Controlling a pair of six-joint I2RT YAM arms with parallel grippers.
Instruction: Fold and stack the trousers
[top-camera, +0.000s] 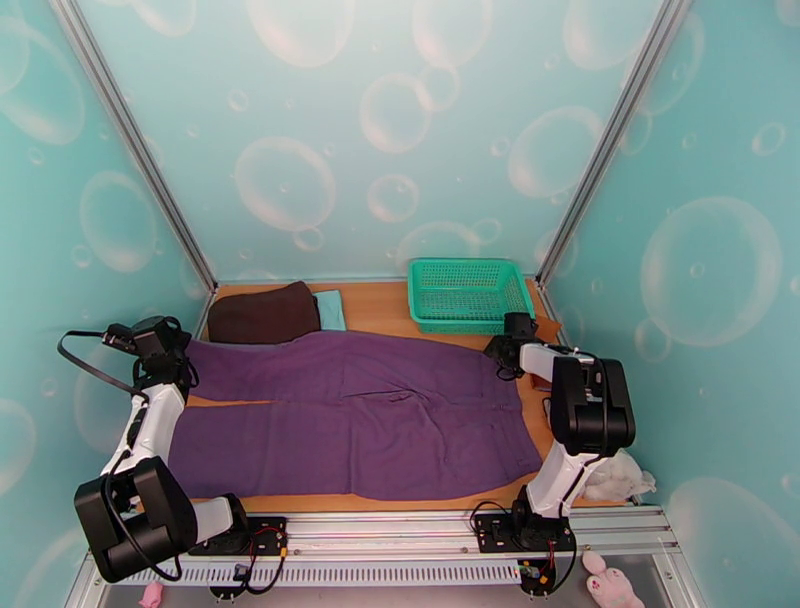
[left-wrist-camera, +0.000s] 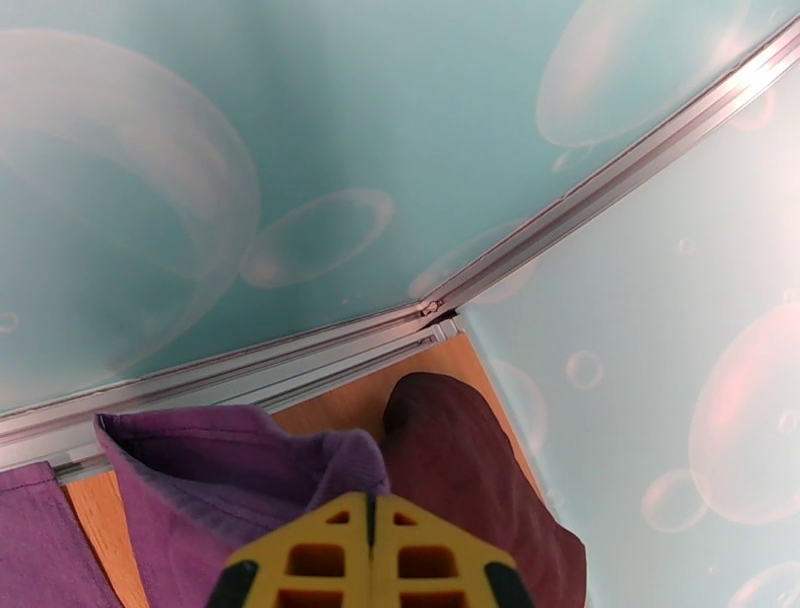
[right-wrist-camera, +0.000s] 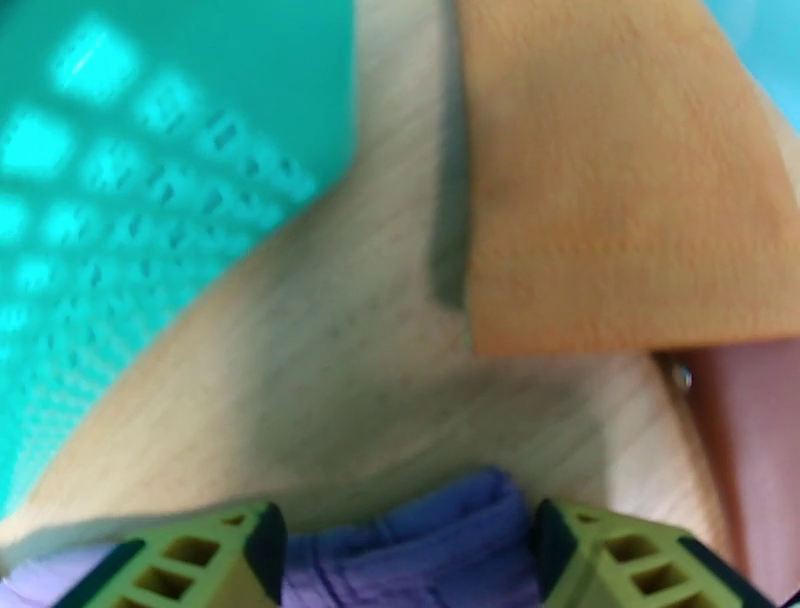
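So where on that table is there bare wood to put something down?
The best bare patch of table is at the far edge, between the light teal cloth and the green basket. A thin strip runs along the near edge below the trousers, which cover nearly everything else. The dark brown cloth fills the far left corner.

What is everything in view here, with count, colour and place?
trousers: one, purple, spread flat, legs to the left
brown cloth: one, dark brown, far left corner
teal cloth: one, light teal, beside the brown cloth
basket: one, green, far right
orange cloth: one, orange, beside the basket
table: one, wooden, under the trousers
white plush: one, white, by the right arm's base
pink plush: one, pink, near right corner
left gripper: one, yellow, jaws shut on a trouser hem
right gripper: one, yellow, jaws open around the waistband
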